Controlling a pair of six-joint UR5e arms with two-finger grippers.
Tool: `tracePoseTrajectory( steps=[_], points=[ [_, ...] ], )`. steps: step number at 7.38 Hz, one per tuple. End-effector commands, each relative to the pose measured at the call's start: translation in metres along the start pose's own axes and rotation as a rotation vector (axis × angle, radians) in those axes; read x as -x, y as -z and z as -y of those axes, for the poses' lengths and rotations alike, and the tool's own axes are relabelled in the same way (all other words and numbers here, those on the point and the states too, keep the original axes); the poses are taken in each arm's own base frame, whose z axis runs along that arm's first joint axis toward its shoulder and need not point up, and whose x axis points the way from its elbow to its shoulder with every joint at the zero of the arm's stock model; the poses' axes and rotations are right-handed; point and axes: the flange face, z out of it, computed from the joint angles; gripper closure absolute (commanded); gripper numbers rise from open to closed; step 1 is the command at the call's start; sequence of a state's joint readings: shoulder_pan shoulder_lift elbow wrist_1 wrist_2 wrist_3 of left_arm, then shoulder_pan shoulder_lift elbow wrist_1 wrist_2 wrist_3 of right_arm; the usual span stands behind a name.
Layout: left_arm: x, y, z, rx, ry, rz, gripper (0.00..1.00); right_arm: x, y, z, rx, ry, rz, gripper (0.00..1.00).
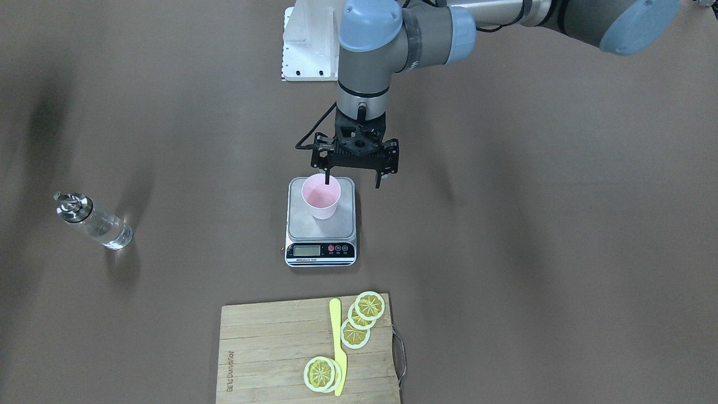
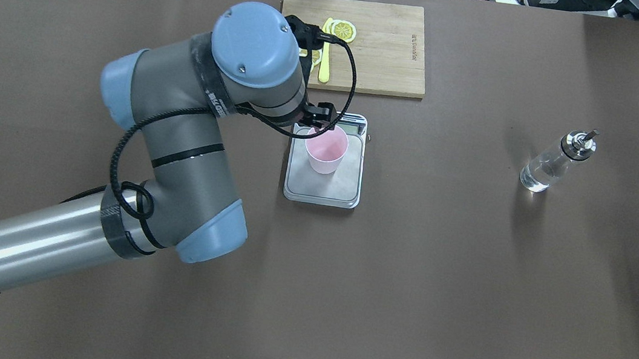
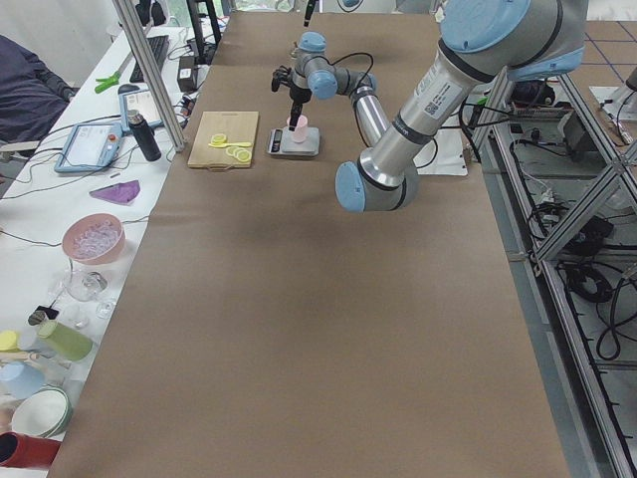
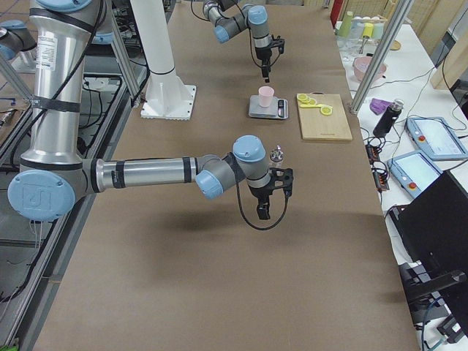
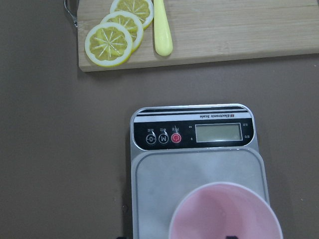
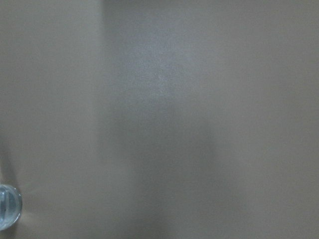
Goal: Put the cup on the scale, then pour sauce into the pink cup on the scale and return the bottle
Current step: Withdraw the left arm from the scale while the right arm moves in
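The pale pink cup stands upright on the silver platform of the scale; both also show in the overhead view, the cup on the scale. My left gripper hangs just above the cup, open. One fingertip is over the cup's mouth and the other is outside it. The left wrist view looks down on the cup and the scale's display. The glass bottle with its metal pourer stands apart on the table. My right gripper hovers near the bottle; it is open.
A wooden cutting board with lemon slices and a yellow knife lies beyond the scale. The white robot base plate is behind the left arm. The bottle's base shows at the right wrist view's edge.
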State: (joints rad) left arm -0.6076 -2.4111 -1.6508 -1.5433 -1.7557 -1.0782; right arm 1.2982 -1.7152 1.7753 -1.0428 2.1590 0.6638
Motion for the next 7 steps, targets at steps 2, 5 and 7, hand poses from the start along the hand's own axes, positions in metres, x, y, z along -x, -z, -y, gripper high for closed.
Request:
tracePoseTrajectory(
  steps=[2, 5, 7],
  points=[
    [0.123, 0.045, 0.035, -0.005, -0.184, 0.075, 0.01, 0.031, -0.001, -0.005, -0.069, 0.128, 0.092, 0.0],
    [0.288, 0.059, 0.074, 0.06, -0.402, 0.145, 0.01, 0.05, 0.012, -0.015, -0.195, 0.272, 0.223, 0.0],
    [0.395, 0.072, 0.078, 0.12, -0.493, 0.178, 0.01, 0.057, 0.003, -0.035, -0.185, 0.301, 0.256, 0.0]
  ],
)
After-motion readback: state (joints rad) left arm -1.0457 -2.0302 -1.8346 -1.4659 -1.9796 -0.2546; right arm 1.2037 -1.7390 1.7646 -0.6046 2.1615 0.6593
